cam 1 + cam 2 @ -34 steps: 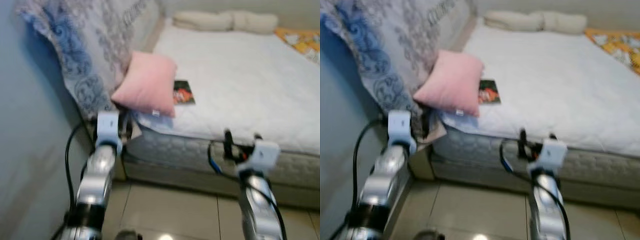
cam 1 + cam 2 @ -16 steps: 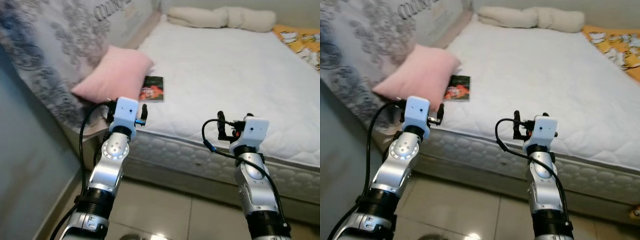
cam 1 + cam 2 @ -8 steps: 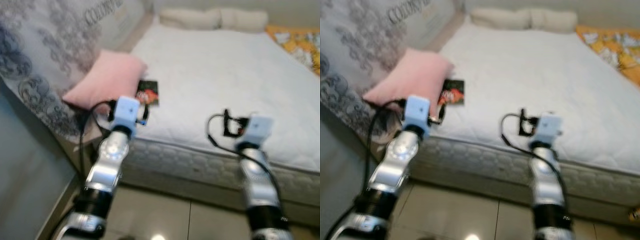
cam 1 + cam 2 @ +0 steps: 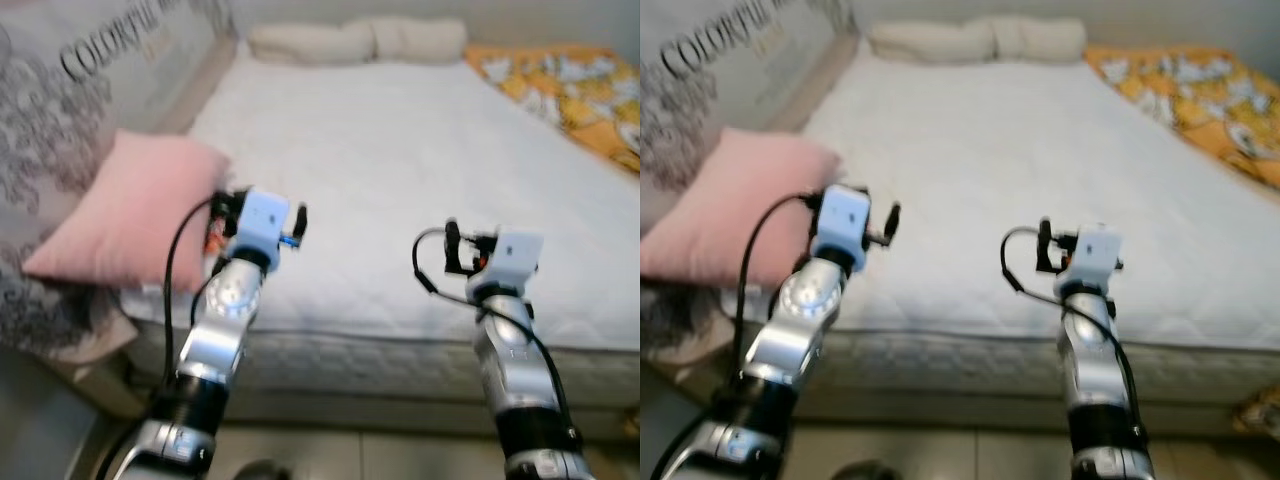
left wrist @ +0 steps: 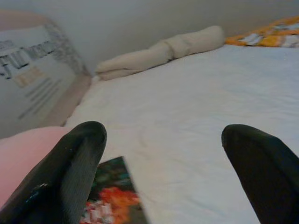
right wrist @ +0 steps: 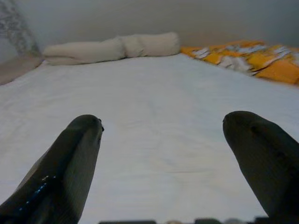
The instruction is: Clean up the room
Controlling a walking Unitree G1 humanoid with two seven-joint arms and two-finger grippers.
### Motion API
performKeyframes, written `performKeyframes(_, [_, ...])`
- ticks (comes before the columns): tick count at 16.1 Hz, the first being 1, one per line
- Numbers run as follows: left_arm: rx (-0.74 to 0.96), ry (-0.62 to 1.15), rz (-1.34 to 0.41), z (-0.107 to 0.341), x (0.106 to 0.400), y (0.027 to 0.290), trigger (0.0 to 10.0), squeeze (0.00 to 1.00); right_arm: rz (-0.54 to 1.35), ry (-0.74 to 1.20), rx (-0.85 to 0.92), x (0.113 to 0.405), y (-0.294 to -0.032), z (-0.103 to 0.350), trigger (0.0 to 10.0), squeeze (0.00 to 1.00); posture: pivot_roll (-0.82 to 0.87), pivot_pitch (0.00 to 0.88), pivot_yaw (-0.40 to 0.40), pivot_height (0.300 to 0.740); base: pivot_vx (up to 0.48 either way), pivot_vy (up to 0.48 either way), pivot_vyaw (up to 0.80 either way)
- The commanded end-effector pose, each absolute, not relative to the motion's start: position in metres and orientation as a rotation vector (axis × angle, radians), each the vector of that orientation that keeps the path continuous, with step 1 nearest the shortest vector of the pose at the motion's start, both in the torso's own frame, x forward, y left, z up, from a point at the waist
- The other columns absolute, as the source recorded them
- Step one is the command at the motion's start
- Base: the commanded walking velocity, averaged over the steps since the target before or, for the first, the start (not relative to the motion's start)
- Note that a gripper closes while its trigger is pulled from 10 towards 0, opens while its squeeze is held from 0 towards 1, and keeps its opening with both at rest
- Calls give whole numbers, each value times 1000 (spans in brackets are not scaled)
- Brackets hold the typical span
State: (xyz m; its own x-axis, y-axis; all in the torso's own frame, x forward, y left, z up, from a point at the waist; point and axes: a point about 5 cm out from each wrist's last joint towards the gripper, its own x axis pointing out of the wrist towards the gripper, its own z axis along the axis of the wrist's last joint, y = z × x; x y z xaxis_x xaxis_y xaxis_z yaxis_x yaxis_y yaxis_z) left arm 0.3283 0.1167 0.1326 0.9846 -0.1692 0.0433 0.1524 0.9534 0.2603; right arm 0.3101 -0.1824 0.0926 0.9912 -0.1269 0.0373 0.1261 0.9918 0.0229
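Observation:
A pink pillow [image 4: 125, 215] lies on the white mattress [image 4: 400, 150] at its near left corner. Beside it lies a small dark book with a red picture [image 5: 110, 200], mostly hidden behind my left arm in the eye views. My left gripper [image 5: 163, 140] hovers open just over the mattress edge, with the book and pillow to the left of its fingers. My right gripper [image 6: 163, 123] is held open over the near edge of the bed, with bare mattress ahead of it. Neither holds anything.
A rolled beige blanket [image 4: 355, 42] lies along the far end of the bed. An orange patterned blanket [image 4: 560, 85] covers the far right corner. A grey printed duvet [image 4: 60, 90] leans up on the left. Tiled floor [image 4: 400, 460] runs below the bed front.
The camera has swung right and closer to the bed, so pillow and duvet sit further left. The left gripper now covers the book. Both arms stay raised and open.

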Motion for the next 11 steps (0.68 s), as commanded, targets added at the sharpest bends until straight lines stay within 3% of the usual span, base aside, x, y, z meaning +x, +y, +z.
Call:
performKeyframes(1, [271, -91, -143, 140, 331, 122, 10000, 0, -101, -64, 22, 316, -175, 99, 10000, 0, 22, 0, 9, 736, 465, 0, 0])
performKeyframes(3, [266, -91, -137, 142, 332, 123, 10000, 0, -99, -72, 18, 320, -175, 101, 10000, 0, 27, 0, 12, 736, 443, 0, 0])
performKeyframes(11, [322, -49, -171, 138, 335, 124, 10000, 0, -68, -69, 29, 318, -168, 97, 10000, 0, 34, 0, 8, 736, 0, 475, 0])
